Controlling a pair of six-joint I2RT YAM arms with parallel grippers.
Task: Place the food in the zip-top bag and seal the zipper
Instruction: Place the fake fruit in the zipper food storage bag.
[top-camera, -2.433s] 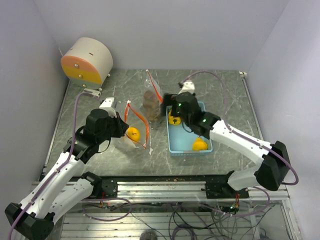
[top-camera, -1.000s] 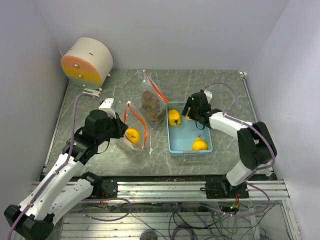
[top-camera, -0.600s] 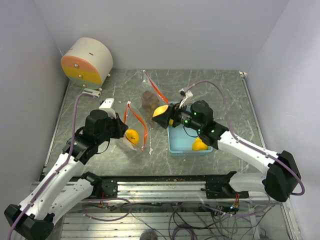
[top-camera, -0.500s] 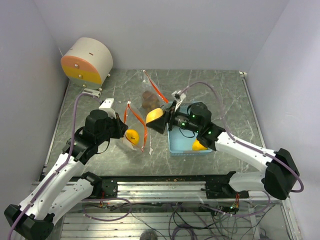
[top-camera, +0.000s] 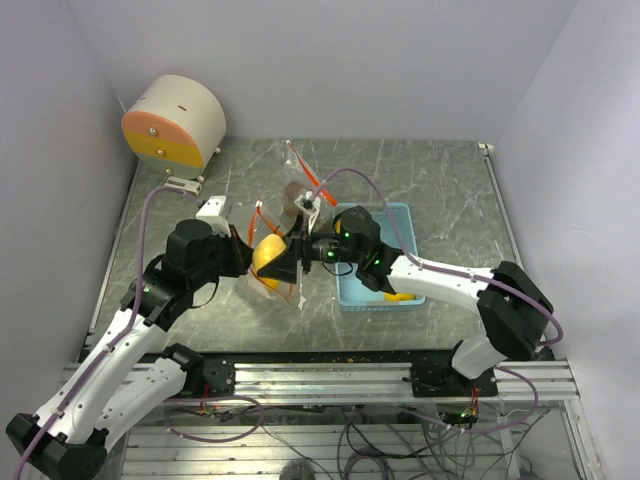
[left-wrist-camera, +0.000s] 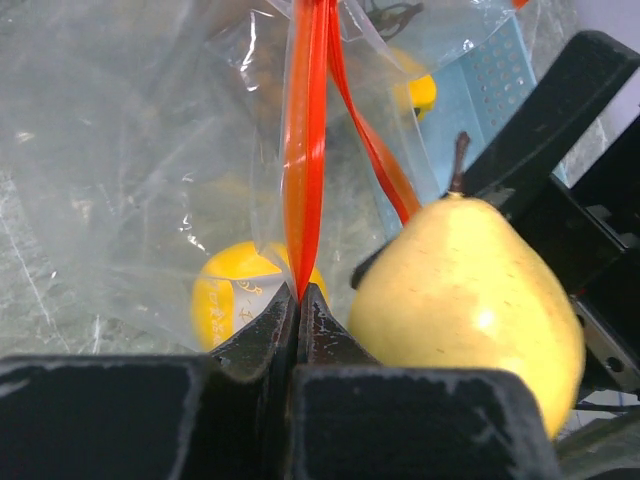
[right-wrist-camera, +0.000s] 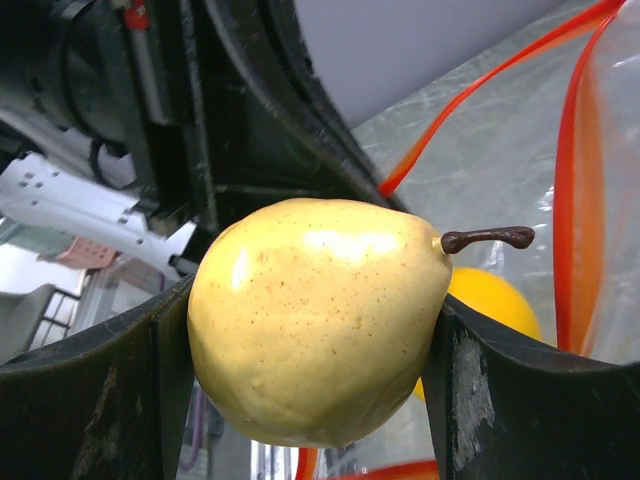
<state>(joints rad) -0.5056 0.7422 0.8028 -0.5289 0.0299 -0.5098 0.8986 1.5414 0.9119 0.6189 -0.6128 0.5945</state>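
Hiding the mouth of the bag overhead, right gripper clasps a pear; left gripper pinches the zipper, seemingly tight.

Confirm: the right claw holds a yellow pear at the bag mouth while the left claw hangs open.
Wrong on the left claw: it is shut on the orange zipper strip, per the left wrist view. The right claw holds the pear.
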